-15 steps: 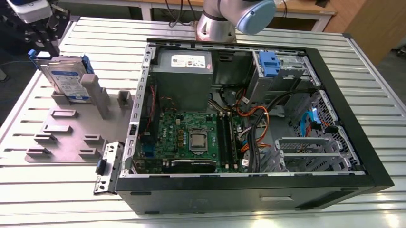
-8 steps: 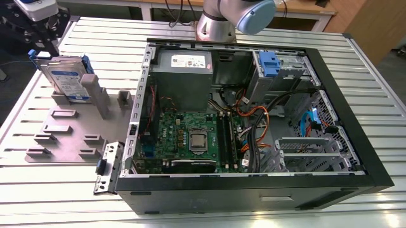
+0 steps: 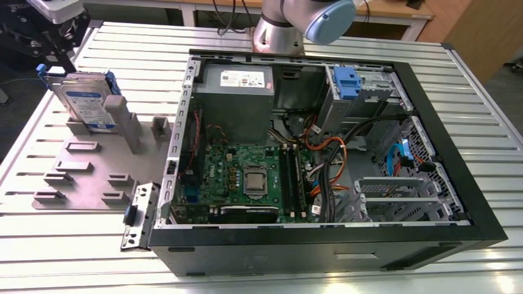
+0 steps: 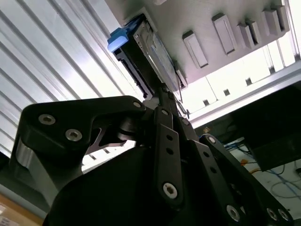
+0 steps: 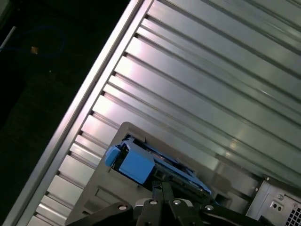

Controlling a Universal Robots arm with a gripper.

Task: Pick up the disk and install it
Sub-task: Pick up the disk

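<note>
Exterior view: arm (image 3: 304, 18) reaches across, wrist above the on-edge disk (image 3: 84, 99)

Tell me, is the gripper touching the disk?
Cannot tell. In the second wrist view the gripper overlaps the edge of the disk, so neither contact nor a gap shows plainly.

Disk (image 3: 87, 100): silver, blue-and-white label, blue carrier round it. Standing on edge, leaning slightly, slotted at far end of grey rack (image 3: 90, 165), near tabletop's (image 3: 82, 245) far corner, exterior view's left.
</note>
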